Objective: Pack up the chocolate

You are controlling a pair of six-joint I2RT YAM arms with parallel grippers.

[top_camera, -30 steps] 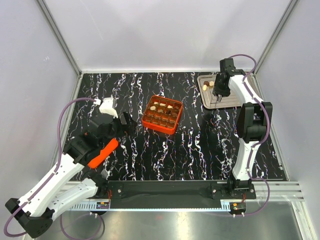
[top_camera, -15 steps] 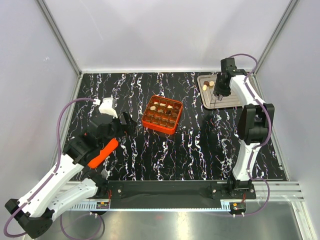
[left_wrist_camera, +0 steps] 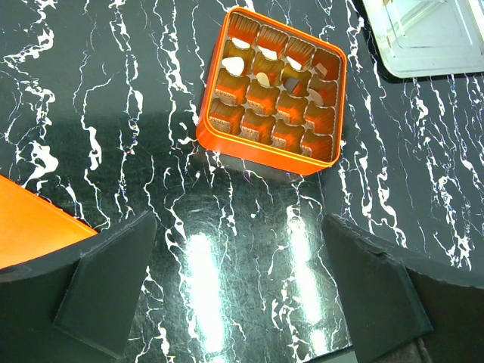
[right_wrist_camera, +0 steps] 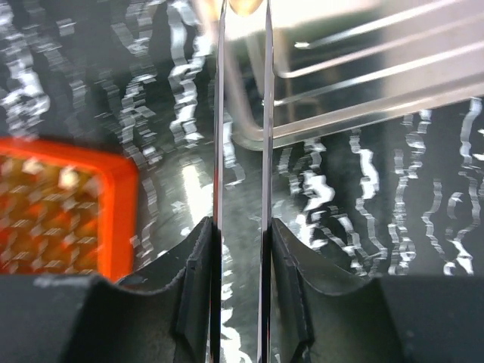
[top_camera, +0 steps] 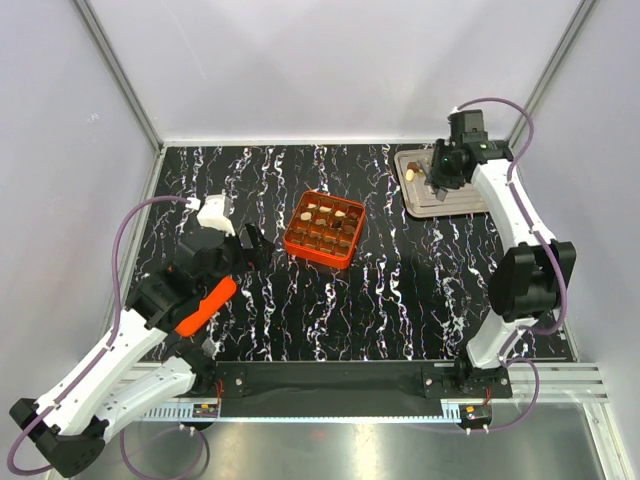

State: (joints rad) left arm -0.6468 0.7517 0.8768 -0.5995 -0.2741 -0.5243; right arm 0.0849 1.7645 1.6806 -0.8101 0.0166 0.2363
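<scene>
We hold the right end effector [right_wrist_camera: 243,17] over the left edge of the metal tray [top_camera: 458,203]. Its two thin blades are drawn narrow and appear to pinch a tan piece [right_wrist_camera: 246,4] of chocolate at their very tips. We judge the long blades suit the job because the pieces are tiny and each cell of the orange box [left_wrist_camera: 261,153] is tight.

The box sits mid-desk, left of the tray and well apart from it, and many of its cells hold cream and dark pieces [left_wrist_camera: 237,66]. We cannot tell for sure which cells are free. A small light piece [top_camera: 413,172] lies at the tray's far left corner.

Our left end effector [left_wrist_camera: 239,249] hangs wide and holds nothing. It is near and left of the box, out of the carrying path. Nothing stands on the desk [top_camera: 400,300] between tray and box.
</scene>
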